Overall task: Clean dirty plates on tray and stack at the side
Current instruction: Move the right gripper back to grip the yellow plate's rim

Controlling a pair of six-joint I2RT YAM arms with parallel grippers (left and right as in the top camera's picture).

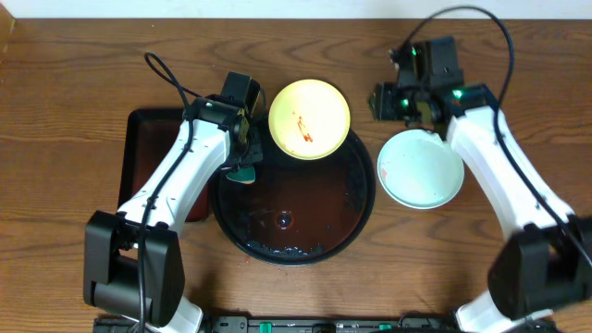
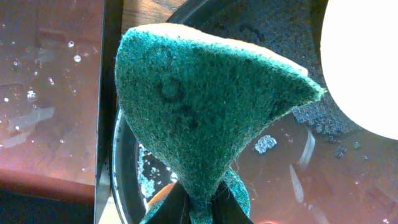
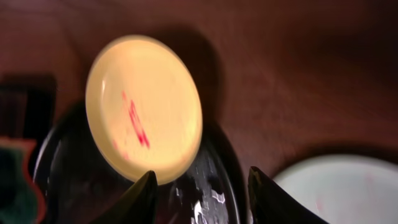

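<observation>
A pale yellow plate point(image 1: 309, 118) with red smears sits on the far rim of the round black tray point(image 1: 291, 236). It also shows in the right wrist view point(image 3: 143, 106). A pale blue-green plate point(image 1: 421, 168) lies on the table to the right of the tray; I cannot tell whether another plate is under it. My left gripper point(image 1: 242, 171) is shut on a green sponge point(image 2: 205, 106) over the tray's left rim. My right gripper point(image 1: 381, 102) is open and empty, hovering right of the yellow plate, and shows in its own view point(image 3: 202, 199).
A smaller rectangular black tray point(image 1: 148, 139), wet with droplets, lies left of the round tray. The round tray's floor point(image 2: 292, 168) holds water and foam. Both arms' cables run above the far part of the wooden table.
</observation>
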